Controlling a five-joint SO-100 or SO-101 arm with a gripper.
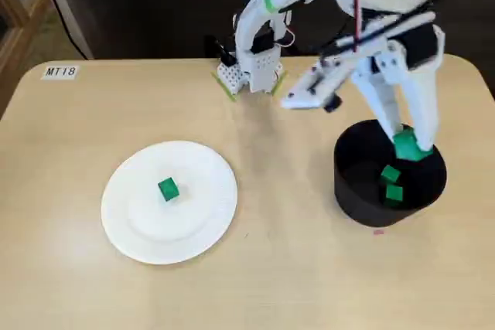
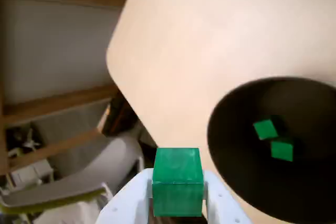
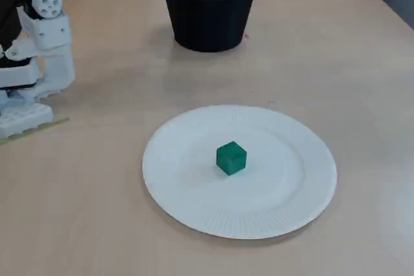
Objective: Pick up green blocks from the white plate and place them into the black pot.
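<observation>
My white gripper (image 1: 411, 147) hangs over the black pot (image 1: 352, 191), shut on a green block (image 1: 409, 146). In the wrist view the same block (image 2: 177, 181) sits clamped between the two white fingers (image 2: 216, 203) at the bottom edge, with the pot (image 2: 236, 177) below and to the right. Two green blocks (image 2: 265, 128) (image 2: 282, 150) lie on the pot's floor. One more green block (image 1: 168, 188) rests near the middle of the white plate (image 1: 131, 229); another fixed view shows that block (image 3: 231, 158), the plate (image 3: 291, 205) and the pot (image 3: 208, 14) behind, but not the gripper.
The arm's base (image 1: 249, 75) stands at the table's far edge in a fixed view, and at the left (image 3: 29, 82) in the other. A label reading MT18 (image 1: 60, 72) sits at the table's far left corner. The wrist view shows the table's rim and a chair beyond it.
</observation>
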